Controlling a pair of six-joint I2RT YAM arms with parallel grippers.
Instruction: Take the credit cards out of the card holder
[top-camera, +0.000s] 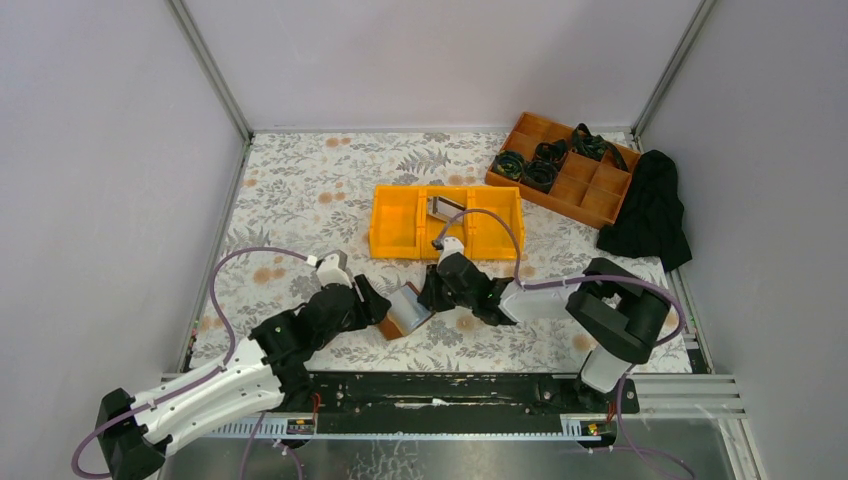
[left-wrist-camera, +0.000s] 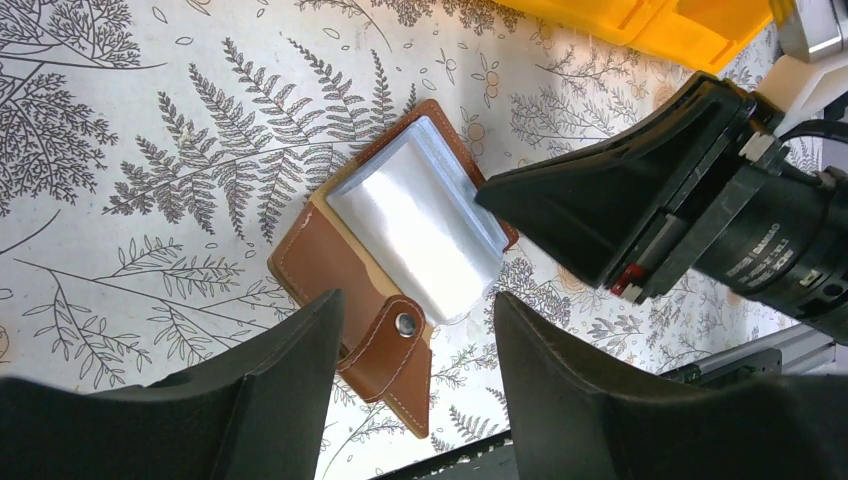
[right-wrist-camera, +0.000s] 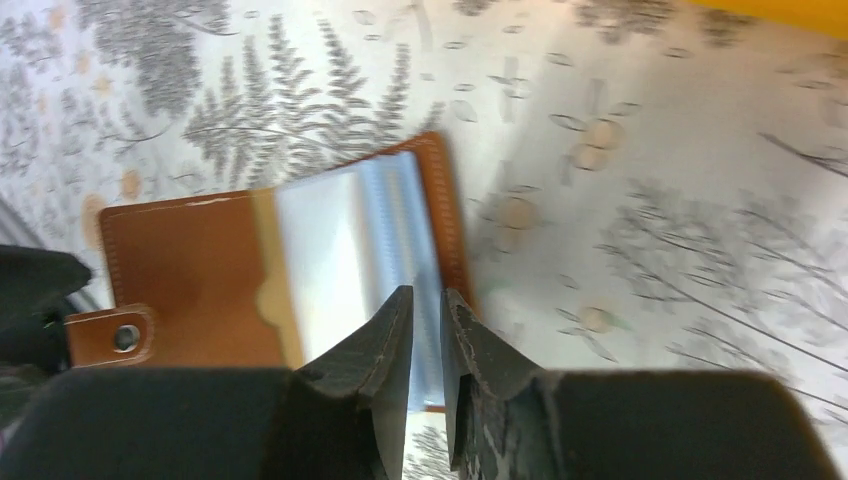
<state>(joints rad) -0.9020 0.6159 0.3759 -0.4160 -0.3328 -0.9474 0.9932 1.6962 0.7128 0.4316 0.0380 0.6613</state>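
Note:
The brown leather card holder (top-camera: 392, 322) (left-wrist-camera: 325, 265) (right-wrist-camera: 185, 265) lies open on the fern-patterned table, its snap tab (left-wrist-camera: 400, 350) folded out. Silvery credit cards (left-wrist-camera: 415, 225) (right-wrist-camera: 320, 250) sit stacked in its pocket. My left gripper (top-camera: 378, 305) (left-wrist-camera: 418, 300) is open, its fingers straddling the tab end just above the holder. My right gripper (top-camera: 432, 293) (right-wrist-camera: 428, 292) is low at the cards' far edge with its jaws only a narrow slit apart and seemingly pinching that edge. The right wrist view is blurred.
A yellow three-compartment bin (top-camera: 400, 235) (left-wrist-camera: 650, 25) stands just behind the holder, with a silvery card (top-camera: 440, 210) in its middle compartment. An orange divided tray (top-camera: 590, 185) with black coils and a black cloth (top-camera: 650, 210) sit at the back right. A black rail (top-camera: 450, 390) runs along the near edge.

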